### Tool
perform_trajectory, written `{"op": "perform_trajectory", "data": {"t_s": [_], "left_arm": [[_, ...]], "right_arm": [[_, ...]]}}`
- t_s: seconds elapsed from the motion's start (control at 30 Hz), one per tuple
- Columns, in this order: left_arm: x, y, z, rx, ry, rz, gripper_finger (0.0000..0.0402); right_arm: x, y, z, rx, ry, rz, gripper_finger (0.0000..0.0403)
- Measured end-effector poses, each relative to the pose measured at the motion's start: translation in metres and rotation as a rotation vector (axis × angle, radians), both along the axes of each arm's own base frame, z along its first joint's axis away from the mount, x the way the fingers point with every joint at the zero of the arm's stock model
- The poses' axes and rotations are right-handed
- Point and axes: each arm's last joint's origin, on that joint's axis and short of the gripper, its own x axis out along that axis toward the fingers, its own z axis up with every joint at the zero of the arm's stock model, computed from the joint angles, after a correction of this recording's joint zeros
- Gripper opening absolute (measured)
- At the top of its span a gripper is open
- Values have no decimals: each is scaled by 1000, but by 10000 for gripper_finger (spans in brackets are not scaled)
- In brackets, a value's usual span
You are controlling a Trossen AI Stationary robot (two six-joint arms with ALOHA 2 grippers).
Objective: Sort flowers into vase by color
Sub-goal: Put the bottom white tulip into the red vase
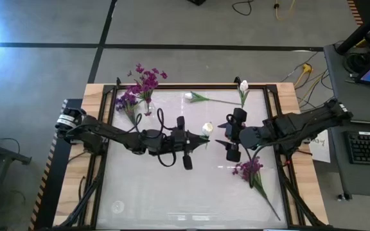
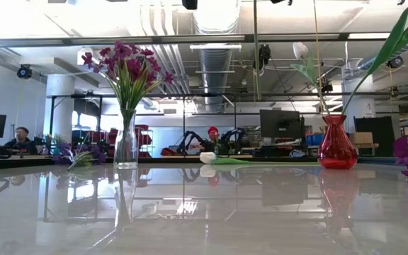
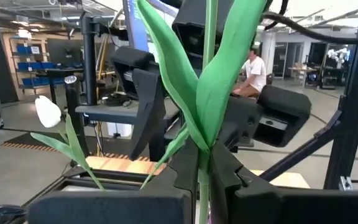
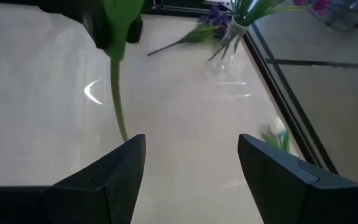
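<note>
My left gripper (image 1: 198,138) is shut on a white tulip (image 1: 207,129) over the table's middle. Its stem (image 4: 118,99) hangs down in the right wrist view. My right gripper (image 1: 223,135) stands open just to the tulip's right, holding nothing (image 4: 191,162). A clear vase (image 2: 126,142) at the far left holds purple flowers (image 1: 145,82). A red vase (image 2: 336,145) at the far right holds a white tulip (image 1: 243,85). Another white tulip (image 1: 196,97) lies between the vases. One purple stem (image 1: 126,102) lies by the clear vase, another (image 1: 249,170) at the near right. My left gripper pinches the tulip's green stem (image 3: 202,163) between its two fingers, just below where the long leaves (image 3: 222,74) branch off. The fingers come roughly level from the table's left and lie across the stem. The tulip stands upright, lifted clear, its lower stem hanging free.
A raised dark frame (image 1: 272,109) runs around the glossy table top. Bare table lies toward the near edge (image 1: 172,199). Beyond the table are desks, monitors and seated people (image 2: 211,138).
</note>
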Motion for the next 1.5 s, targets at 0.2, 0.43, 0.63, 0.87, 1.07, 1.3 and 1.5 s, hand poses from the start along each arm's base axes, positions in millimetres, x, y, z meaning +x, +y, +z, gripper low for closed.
{"op": "perform_trajectory", "data": {"t_s": [0.2, 0.43, 0.63, 0.87, 1.07, 1.3, 1.5], "left_arm": [[1, 6, 0, -2, -5, 19, 0], [1, 9, 3, -9, -33, 28, 0], [1, 9, 4, -11, -41, 28, 0], [1, 9, 4, -21, -44, 27, 0], [1, 9, 5, -60, -56, 22, 2], [1, 9, 5, -67, -60, 17, 64], [1, 9, 4, -63, -52, 16, 133]], "right_arm": [[12, 5, 1, 17, -53, 52, 249], [22, 8, 5, 31, -141, 65, 234], [28, 9, 4, 40, -161, 57, 197], [31, 4, 1, 41, -153, 26, 103], [32, 4, 1, 23, -146, 35, 17], [28, 2, 3, -3, -138, 47, 14], [4, -5, 16, 1, -175, 36, 13]]}}
